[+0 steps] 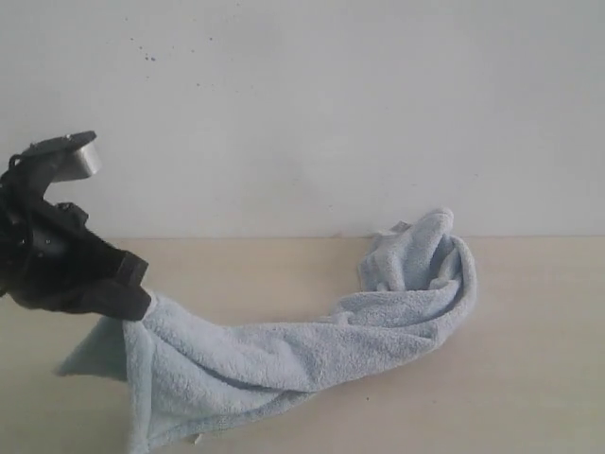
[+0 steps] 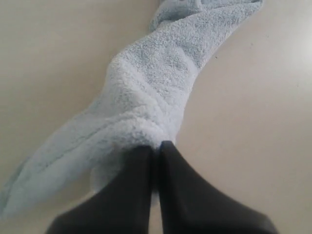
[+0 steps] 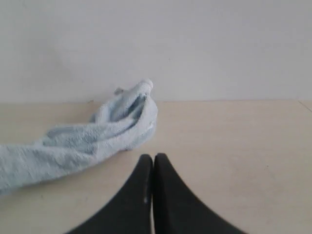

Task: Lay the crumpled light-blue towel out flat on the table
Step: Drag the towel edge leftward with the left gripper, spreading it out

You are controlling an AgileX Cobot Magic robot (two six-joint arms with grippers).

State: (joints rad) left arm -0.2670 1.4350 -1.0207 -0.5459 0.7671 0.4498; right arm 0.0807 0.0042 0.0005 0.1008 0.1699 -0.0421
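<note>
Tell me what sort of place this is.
Probably a robot test bench or lab: a plain beige table against a white wall, a light-blue towel on it, the left gripper pinching it, and the right gripper shut.

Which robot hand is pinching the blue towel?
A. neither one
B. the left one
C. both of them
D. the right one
B: the left gripper is closed on one end of the towel, while the right gripper is shut on nothing, apart from the towel, over the bare table.
</note>
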